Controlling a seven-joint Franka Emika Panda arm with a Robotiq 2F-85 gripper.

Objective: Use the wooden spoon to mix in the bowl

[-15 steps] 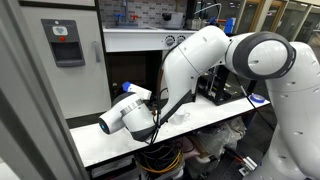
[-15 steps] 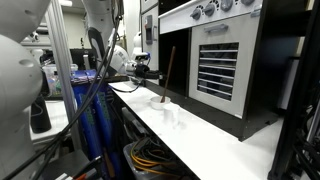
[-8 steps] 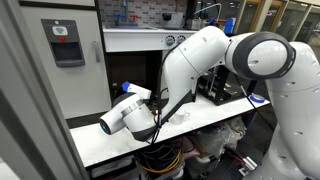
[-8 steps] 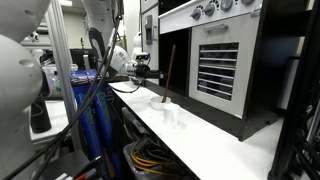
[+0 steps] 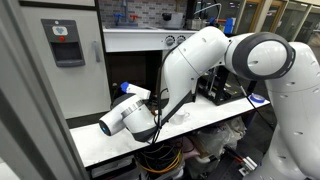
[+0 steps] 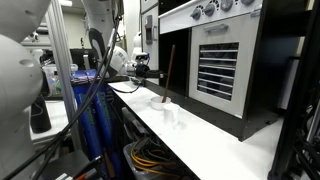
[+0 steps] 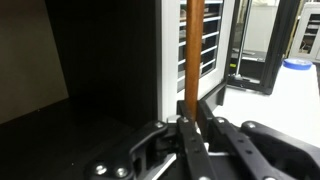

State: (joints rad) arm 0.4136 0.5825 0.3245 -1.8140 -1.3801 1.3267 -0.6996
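Note:
In the wrist view my gripper (image 7: pixel 192 126) is shut on the wooden spoon (image 7: pixel 192 50). Its orange-brown handle runs straight up from between the jaws, in front of the white oven. In an exterior view the spoon (image 6: pixel 166 75) stands nearly upright over the white table. Its lower end is at a small white bowl (image 6: pixel 160 100). A pale small cup (image 6: pixel 173 113) sits just in front of that bowl. The bowl is out of the wrist view. In the exterior view from behind the arm, the arm's white wrist (image 5: pixel 125 112) hides the gripper and the spoon.
A white oven with a slatted door (image 6: pixel 218 70) stands on the white table (image 6: pixel 215 140) right behind the bowl. Blue bins and hanging cables (image 6: pixel 95 110) are beside the table. A black rack (image 5: pixel 225 88) stands at the table's far end.

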